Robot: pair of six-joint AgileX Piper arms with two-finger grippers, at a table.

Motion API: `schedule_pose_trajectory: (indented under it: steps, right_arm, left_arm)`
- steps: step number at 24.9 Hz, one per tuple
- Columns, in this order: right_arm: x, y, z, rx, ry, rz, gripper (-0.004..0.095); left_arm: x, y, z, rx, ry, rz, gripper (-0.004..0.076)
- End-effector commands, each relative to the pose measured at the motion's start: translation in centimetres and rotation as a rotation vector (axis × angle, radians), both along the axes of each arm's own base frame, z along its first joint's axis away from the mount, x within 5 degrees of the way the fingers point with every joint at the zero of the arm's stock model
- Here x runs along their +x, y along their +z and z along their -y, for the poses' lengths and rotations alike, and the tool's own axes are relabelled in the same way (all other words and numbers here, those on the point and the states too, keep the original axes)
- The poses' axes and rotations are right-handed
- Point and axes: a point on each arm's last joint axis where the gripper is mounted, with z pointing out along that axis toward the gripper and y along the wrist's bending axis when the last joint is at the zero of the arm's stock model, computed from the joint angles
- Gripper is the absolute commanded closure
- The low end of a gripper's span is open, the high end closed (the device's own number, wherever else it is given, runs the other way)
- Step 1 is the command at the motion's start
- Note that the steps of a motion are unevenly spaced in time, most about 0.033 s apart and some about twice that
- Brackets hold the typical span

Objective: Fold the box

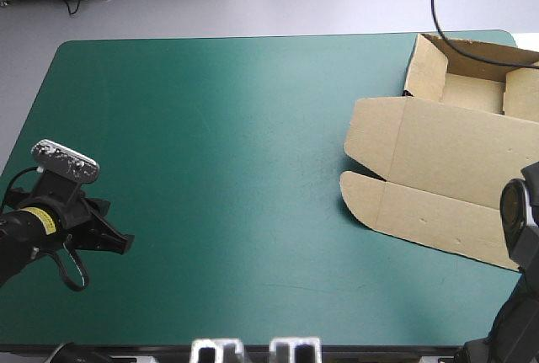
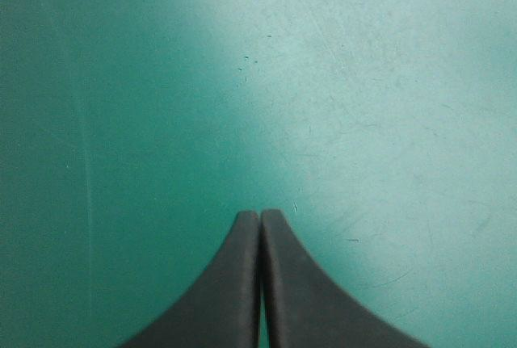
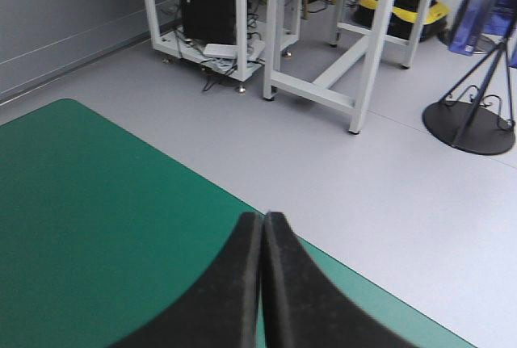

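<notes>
The brown box [image 1: 438, 161] lies at the table's right side. Its far part stands as an open tray with raised walls [image 1: 428, 68], and its wide lid panel lies flat toward the near edge, side flaps spread. My left gripper [image 1: 125, 243] [image 2: 260, 215] hovers well above bare teal-green cover near the front left, far from the box, fingers shut on nothing. My right gripper [image 3: 263, 217] is shut and empty, raised and looking over a rounded table corner [image 3: 73, 106] to the floor. The box does not show in either wrist view.
The teal-green cover [image 1: 219, 152] stretches bare between the left gripper and the box. The box's right part runs out past the table's right edge. A dark part of the right arm [image 1: 518, 220] stands over the box's near right corner.
</notes>
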Motion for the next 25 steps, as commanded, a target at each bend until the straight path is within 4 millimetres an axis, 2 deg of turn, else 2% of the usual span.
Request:
schedule_pose_trajectory:
  steps: [1, 5, 8, 9, 12, 14, 16, 17, 18, 19, 20, 21, 25]
  right_arm:
    - [-3.3, 2.1, -3.2, -0.022, 0.061, 0.053, 0.0923]
    - [-2.5, 0.3, -6.4, -0.098, 0.054, -0.037, 0.0922]
    - [-1.9, -2.3, -8.7, -0.229, 0.02, -0.142, 0.0923]
    - [-1.8, -3.8, -9.5, -0.314, -0.006, -0.186, 0.0923]
    - [-2.4, -6.8, -10.6, -0.485, -0.06, -0.278, 0.0926]
    - [-3.5, -8.3, -10.8, -0.539, -0.054, -0.328, 0.0927]
    - [-4.9, -9.6, -10.7, -0.546, -0.02, -0.385, 0.0927]
    - [-6.5, -10.6, -10.2, -0.556, -0.003, -0.428, 0.0927]
    - [-7.2, -11.0, -9.9, -0.563, -0.002, -0.441, 0.0927]
    - [-9.0, -11.8, -9.1, -0.57, -0.002, -0.475, 0.0927]
    - [-10.1, -12.0, -8.7, -0.567, -0.005, -0.48, 0.0927]
    - [-12.1, -12.9, -7.8, -0.572, -0.004, -0.507, 0.0927]
    - [-17.3, -16.5, -5.7, -0.537, -0.034, -0.551, 0.0927]
  left_arm:
    - [-0.5, 0.5, -0.1, -0.01, 0.003, -0.014, 0.0734]
    - [-0.5, 0.5, 0.0, -0.019, -0.001, -0.02, 0.0734]
    - [-0.6, 0.5, 0.1, -0.026, -0.004, -0.023, 0.0734]
    - [-0.6, 0.5, 0.1, -0.026, -0.004, -0.023, 0.0734]
    - [-0.6, 0.5, 0.1, -0.026, -0.004, -0.023, 0.0734]
    - [-0.6, 0.5, 0.1, -0.019, -0.013, -0.021, 0.0734]
    - [-0.5, 0.5, 0.1, -0.024, -0.01, -0.016, 0.0734]
    - [-0.5, 0.5, 0.1, -0.024, -0.01, -0.017, 0.0734]
    - [-0.5, 0.5, 0.1, -0.024, -0.01, -0.017, 0.0734]
    - [-0.5, 0.5, 0.1, -0.022, -0.011, -0.018, 0.0734]
    - [-0.5, 0.4, 0.1, -0.022, -0.011, -0.018, 0.0734]
    - [-0.3, 0.1, 0.2, -0.023, -0.013, -0.015, 0.0734]
    - [0.0, -2.5, 0.7, -0.028, -0.026, -0.095, 0.0734]
